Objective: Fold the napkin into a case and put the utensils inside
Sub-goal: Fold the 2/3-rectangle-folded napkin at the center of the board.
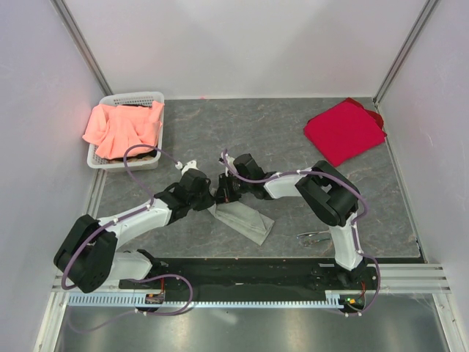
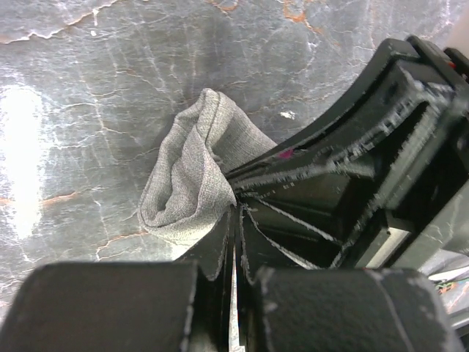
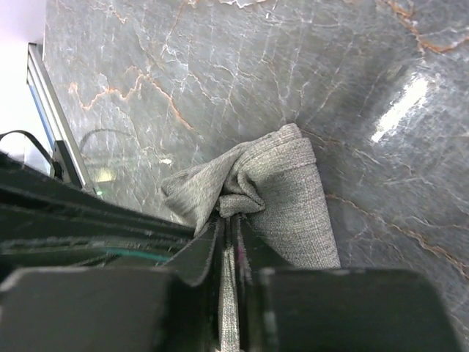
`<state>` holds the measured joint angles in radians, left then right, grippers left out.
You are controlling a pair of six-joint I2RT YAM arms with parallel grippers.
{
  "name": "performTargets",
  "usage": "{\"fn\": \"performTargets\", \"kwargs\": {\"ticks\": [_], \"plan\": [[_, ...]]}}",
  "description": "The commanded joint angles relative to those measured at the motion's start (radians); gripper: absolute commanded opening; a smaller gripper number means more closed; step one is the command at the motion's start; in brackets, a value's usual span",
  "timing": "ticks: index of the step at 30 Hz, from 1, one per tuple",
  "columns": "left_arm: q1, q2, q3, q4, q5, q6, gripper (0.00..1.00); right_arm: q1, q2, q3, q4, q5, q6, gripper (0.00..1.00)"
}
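The grey-green napkin (image 1: 245, 220) lies as a narrow folded strip on the table in front of the arms, with its far end lifted. My left gripper (image 1: 208, 193) and right gripper (image 1: 224, 192) meet tip to tip at that end, and both are shut on the cloth. In the left wrist view the fingers (image 2: 236, 216) pinch a bunched fold of the napkin (image 2: 187, 183), with the right gripper's black body (image 2: 366, 169) close beside. In the right wrist view the gripper (image 3: 229, 220) pinches the napkin (image 3: 289, 191). The silvery utensils (image 1: 315, 237) lie by the right arm's base.
A white basket (image 1: 99, 159) holding a salmon-orange cloth (image 1: 121, 126) stands at the back left. A bright red cloth (image 1: 344, 130) lies at the back right. White walls close in both sides and the back. A black rail (image 1: 242, 273) runs along the near edge.
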<state>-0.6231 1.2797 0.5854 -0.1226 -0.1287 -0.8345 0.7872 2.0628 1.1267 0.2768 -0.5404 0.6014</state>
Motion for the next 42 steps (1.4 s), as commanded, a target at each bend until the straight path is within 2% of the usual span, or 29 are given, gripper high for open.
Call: {"fn": "performTargets", "kwargs": {"ticks": [1, 4, 9, 17, 22, 32, 37, 42], "plan": [[0.022, -0.002, 0.008, 0.041, 0.001, -0.038, 0.02, -0.014, -0.026, -0.022, -0.025, -0.023, -0.012, 0.16], [0.026, -0.016, 0.004, 0.021, -0.018, -0.031, 0.02, -0.048, -0.104, -0.067, -0.027, -0.03, -0.018, 0.25], [0.028, -0.029, 0.001, 0.011, -0.02, -0.028, 0.02, -0.068, -0.151, -0.076, -0.059, -0.062, -0.031, 0.29], [0.028, -0.026, 0.002, 0.014, -0.009, -0.028, 0.02, -0.069, -0.158, -0.077, -0.045, -0.07, -0.022, 0.42], [0.028, -0.028, -0.004, 0.015, -0.006, -0.029, 0.02, -0.069, -0.148, -0.054, -0.048, -0.073, -0.019, 0.43], [0.028, -0.019, -0.001, 0.04, 0.02, -0.031, 0.02, -0.062, -0.064, -0.025, 0.036, -0.112, 0.041, 0.26], [0.028, -0.031, -0.004, 0.06, 0.035, -0.04, 0.02, -0.034, 0.025, -0.011, 0.082, -0.133, 0.054, 0.06], [0.037, -0.02, 0.023, 0.045, 0.026, -0.058, 0.02, -0.019, 0.086, -0.01, 0.111, -0.144, 0.058, 0.04]]}}
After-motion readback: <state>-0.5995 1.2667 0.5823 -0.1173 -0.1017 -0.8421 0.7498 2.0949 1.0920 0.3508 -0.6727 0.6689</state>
